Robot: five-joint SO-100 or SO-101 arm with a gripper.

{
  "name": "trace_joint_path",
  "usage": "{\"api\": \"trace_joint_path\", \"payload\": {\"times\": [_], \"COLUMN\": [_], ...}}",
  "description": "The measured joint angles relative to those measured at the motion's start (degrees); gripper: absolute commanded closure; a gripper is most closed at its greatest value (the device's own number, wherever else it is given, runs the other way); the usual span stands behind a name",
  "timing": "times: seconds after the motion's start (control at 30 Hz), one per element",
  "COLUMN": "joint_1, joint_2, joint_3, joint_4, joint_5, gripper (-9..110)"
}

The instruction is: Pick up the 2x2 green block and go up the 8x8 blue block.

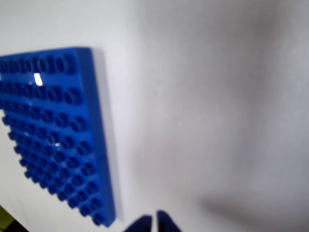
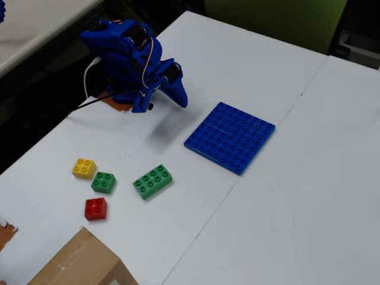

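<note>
The 2x2 green block (image 2: 103, 181) sits on the white table at the lower left of the fixed view, between a yellow brick and a red brick. The 8x8 blue block (image 2: 230, 136) lies flat at the table's middle; it fills the left of the wrist view (image 1: 53, 130). My blue gripper (image 2: 181, 98) hangs folded near the arm's base, well away from the green block and left of the plate. Its tips (image 1: 154, 223) show at the bottom edge of the wrist view, nearly together with a thin gap, holding nothing.
A yellow 2x2 brick (image 2: 84, 168), a red 2x2 brick (image 2: 95, 208) and a longer 2x4 green brick (image 2: 152, 181) lie near the green block. A cardboard box (image 2: 80, 264) stands at the bottom left. The table edge runs along the left, by the arm's base (image 2: 122, 56).
</note>
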State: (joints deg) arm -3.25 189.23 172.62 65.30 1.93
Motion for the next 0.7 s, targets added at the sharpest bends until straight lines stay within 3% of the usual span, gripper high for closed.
{"api": "trace_joint_path", "payload": {"times": [0.7], "joint_1": [0.0], "joint_2": [0.0], "joint_3": [0.0], "joint_4": [0.0], "joint_5": [0.0], "gripper": [101]}}
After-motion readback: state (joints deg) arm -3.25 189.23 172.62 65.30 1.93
